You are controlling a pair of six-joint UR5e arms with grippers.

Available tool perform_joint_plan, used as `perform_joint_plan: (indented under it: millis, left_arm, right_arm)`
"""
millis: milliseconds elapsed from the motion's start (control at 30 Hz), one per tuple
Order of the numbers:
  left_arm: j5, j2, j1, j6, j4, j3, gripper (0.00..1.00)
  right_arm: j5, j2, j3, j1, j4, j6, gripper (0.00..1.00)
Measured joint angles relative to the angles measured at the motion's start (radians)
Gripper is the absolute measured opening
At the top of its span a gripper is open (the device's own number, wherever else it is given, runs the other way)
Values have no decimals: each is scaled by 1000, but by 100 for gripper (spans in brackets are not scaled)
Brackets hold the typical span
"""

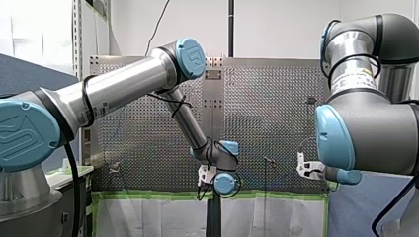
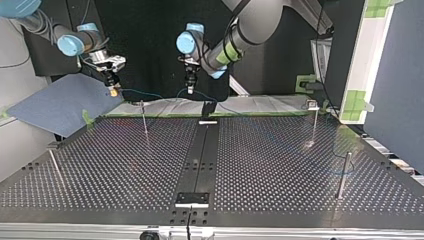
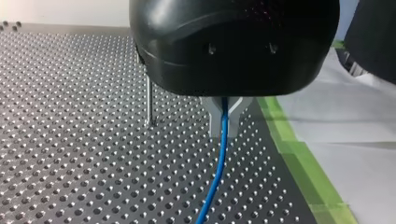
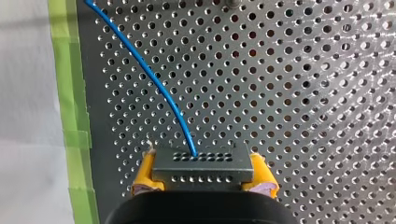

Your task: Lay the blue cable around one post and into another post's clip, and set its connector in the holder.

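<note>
My right hand (image 4: 204,179) pinches the dark connector (image 4: 201,164), the blue cable (image 4: 154,80) leading ahead from it; my left hand (image 3: 225,117) pinches that cable.

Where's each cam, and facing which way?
Front: behind the shoulders, facing over the table; my left arm and my right arm show.
Top: across the table, facing both arms; sides crossed.
Left wrist: along my left gripper, shut on the blue cable.
Right wrist: along my right gripper, clamping the connector.
Shared: both wrist views show the blue cable.
</note>
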Motion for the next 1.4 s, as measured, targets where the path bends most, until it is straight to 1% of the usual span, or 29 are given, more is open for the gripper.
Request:
perform_joint_plan:
  millis: [300, 367, 433, 533, 567, 667, 733, 833, 867, 967, 1167, 1400]
  left_arm:
    - [14, 27, -5, 0, 4, -22, 2]
    - [19, 40, -8, 0, 8, -29, 2]
    - [24, 51, -9, 0, 13, -37, 2]
    - [25, 58, -11, 0, 15, -43, 2]
    - [25, 59, -12, 0, 16, -45, 2]
    - [24, 60, -13, 0, 17, -52, 2]
    - [24, 60, -13, 0, 17, -56, 2]
    - [22, 60, -13, 0, 17, -58, 2]
    - [22, 60, -14, 0, 17, -58, 2]
    - [21, 61, -14, 0, 17, -58, 2]
    - [33, 61, -18, 4, 16, -59, 2]
    - [69, 61, -30, 31, 14, -58, 2]
  right_arm:
    - [-83, 0, 0, -41, -7, 45, 0]
    - [-89, 0, 0, -51, -12, 57, 0]
    - [-85, 0, 0, -60, -18, 68, 0]
    - [-70, 0, 0, -73, -26, 88, 0]
    - [-61, 0, 0, -78, -27, 97, 0]
    - [-37, 0, 0, -89, -30, 114, 0]
    - [-22, 0, 1, -95, -30, 120, 0]
    - [5, 0, 1, -104, -30, 133, 0]
    - [16, 0, 1, -108, -31, 140, 0]
    - [42, 0, 1, -115, -29, 152, 0]
    - [96, 0, 1, -122, -26, 158, 0]
    - [158, 1, 2, -123, -29, 161, 0]
